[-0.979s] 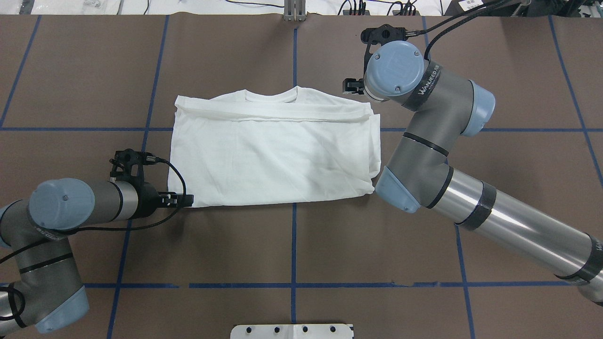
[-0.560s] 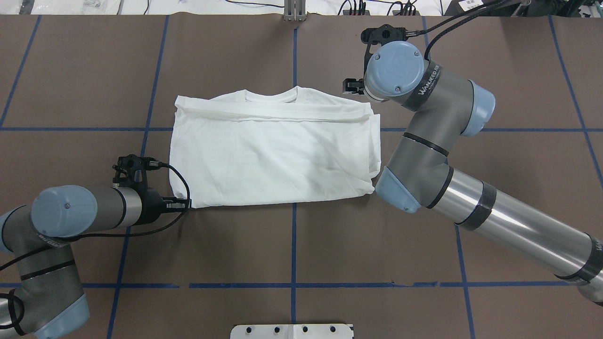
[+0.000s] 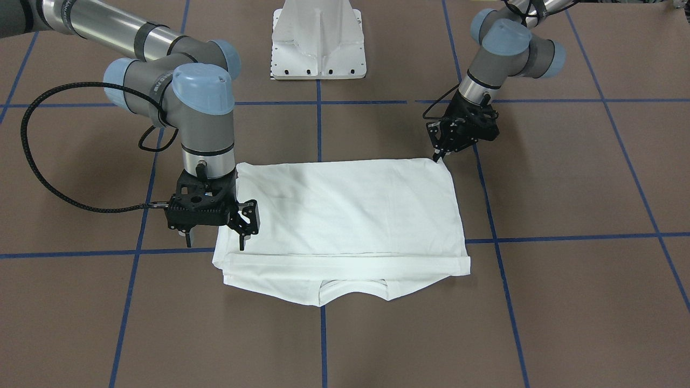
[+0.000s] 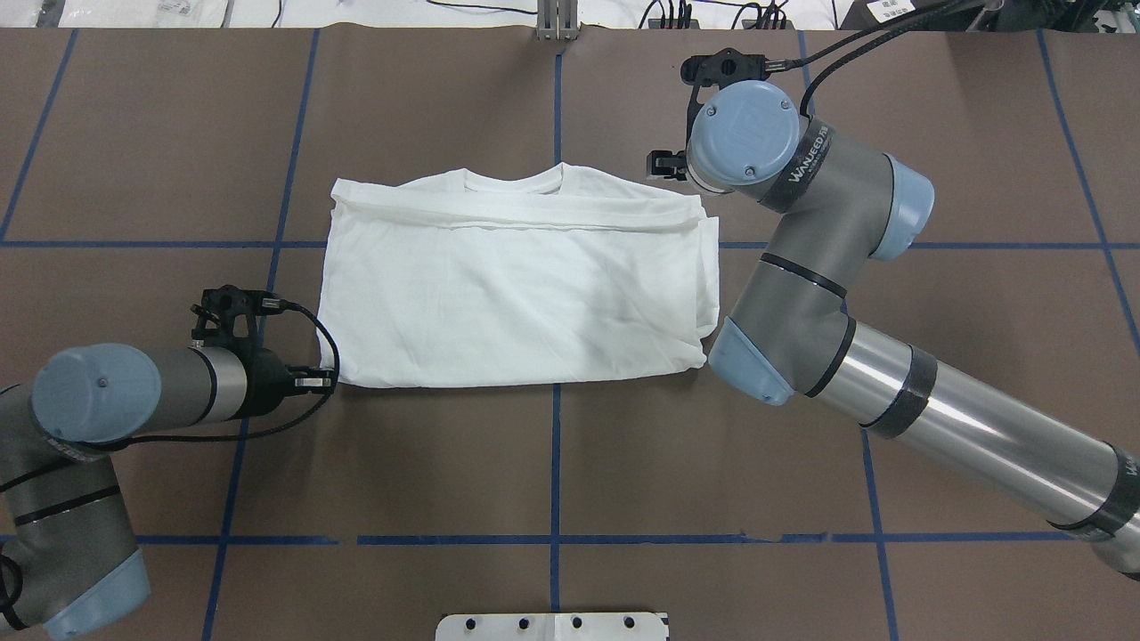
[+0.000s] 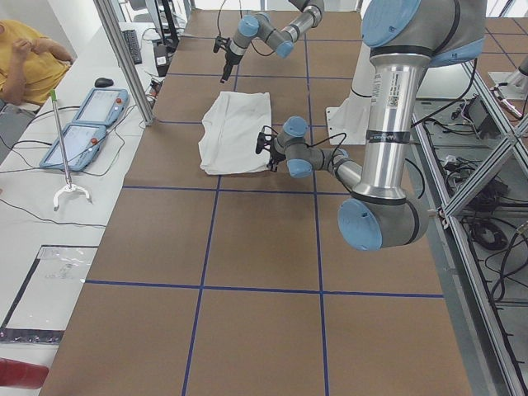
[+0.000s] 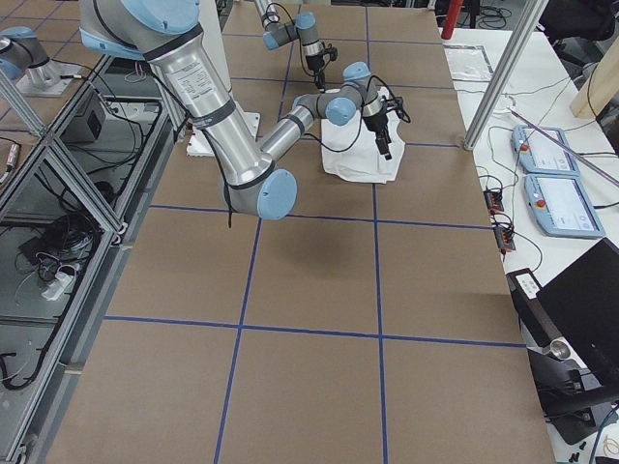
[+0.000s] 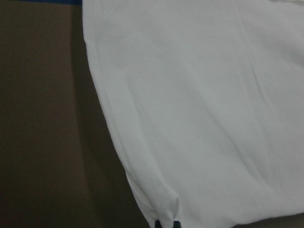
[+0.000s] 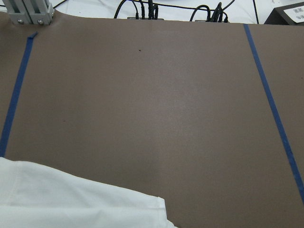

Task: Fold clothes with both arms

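Pedestal base (image 4: 552,626): white, at the near edge of the worktop (image 4: 712,463), centre. The worktop is brown with a blue tape grid.

Left arm (image 4: 134,396) comes in low from the near left, wrist pointing steeply down at the worktop. Left jaws sit at the near-left corner of the T-shirt (image 4: 517,285), narrow and pinched on that corner. The left wrist view shows cloth puckered right at the dark tips.

T-shirt is white and lies flat mid-worktop, folded to a rough rectangle with its long side running left to right. A folded sleeve band (image 4: 517,214) runs across the far part. The ribbed collar (image 4: 512,182) is at the far edge, about centre.

Right arm (image 4: 935,401) reaches in from the near right along the shirt's right side. One blue joint cap (image 4: 748,365) is just beside the near-right corner. The wrist points down at the far-right corner, by the end of the sleeve band. Right jaws are spread apart and hold nothing. The tips do not touch the cloth.

Far edge of the worktop: black cables (image 4: 668,13) and a metal post (image 4: 557,18).
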{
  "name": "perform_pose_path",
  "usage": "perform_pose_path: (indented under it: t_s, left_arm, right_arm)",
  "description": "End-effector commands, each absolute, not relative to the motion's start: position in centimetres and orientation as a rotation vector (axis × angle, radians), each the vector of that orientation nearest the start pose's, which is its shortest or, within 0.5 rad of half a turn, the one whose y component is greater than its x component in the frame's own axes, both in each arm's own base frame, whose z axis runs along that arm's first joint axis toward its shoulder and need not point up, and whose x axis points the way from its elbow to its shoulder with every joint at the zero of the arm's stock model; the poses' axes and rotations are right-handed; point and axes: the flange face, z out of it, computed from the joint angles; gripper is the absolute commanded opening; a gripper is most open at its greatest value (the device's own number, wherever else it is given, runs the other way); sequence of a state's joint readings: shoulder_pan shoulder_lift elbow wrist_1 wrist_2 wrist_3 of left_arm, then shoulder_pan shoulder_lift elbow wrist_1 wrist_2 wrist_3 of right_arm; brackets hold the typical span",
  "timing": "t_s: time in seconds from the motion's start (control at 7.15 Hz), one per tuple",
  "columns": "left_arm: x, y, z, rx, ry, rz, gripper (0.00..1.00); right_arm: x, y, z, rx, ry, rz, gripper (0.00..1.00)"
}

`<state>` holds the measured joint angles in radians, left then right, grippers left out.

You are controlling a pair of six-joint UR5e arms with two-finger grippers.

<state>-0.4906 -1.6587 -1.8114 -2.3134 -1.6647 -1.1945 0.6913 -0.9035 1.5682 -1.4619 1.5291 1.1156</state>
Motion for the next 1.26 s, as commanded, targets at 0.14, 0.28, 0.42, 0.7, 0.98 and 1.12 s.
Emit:
perform_pose_path:
  t_s: [0.14, 0.28, 0.42, 0.7, 0.98, 1.12]
  left_arm:
    - [32.9, -44.4, 45.1, 0.559, 0.837, -0.002, 0.0]
    - [29.6, -48.0, 46.9, 0.603, 0.762, -0.008, 0.0]
    - [28.0, -53.3, 46.7, 0.648, 0.716, -0.034, 0.0]
    - [33.0, -65.8, 44.9, 0.642, 0.65, -0.073, 0.0]
    - [35.1, -72.6, 42.5, 0.631, 0.609, -0.113, 0.0]
    - [35.5, -74.2, 41.2, 0.659, 0.576, -0.15, 0.0]
  right_arm:
    - [-46.3, -55.8, 25.4, 0.454, -0.635, 0.244, 1.0]
    - [-46.7, -55.6, 25.4, 0.452, -0.636, 0.24, 1.0]
    - [-46.8, -55.5, 25.4, 0.452, -0.637, 0.239, 1.0]
    - [-47.8, -54.6, 25.4, 0.451, -0.648, 0.225, 1.0]
    - [-48.9, -53.7, 24.9, 0.454, -0.67, 0.211, 1.0]
    - [-49.7, -53.1, 25.0, 0.449, -0.683, 0.21, 1.0]
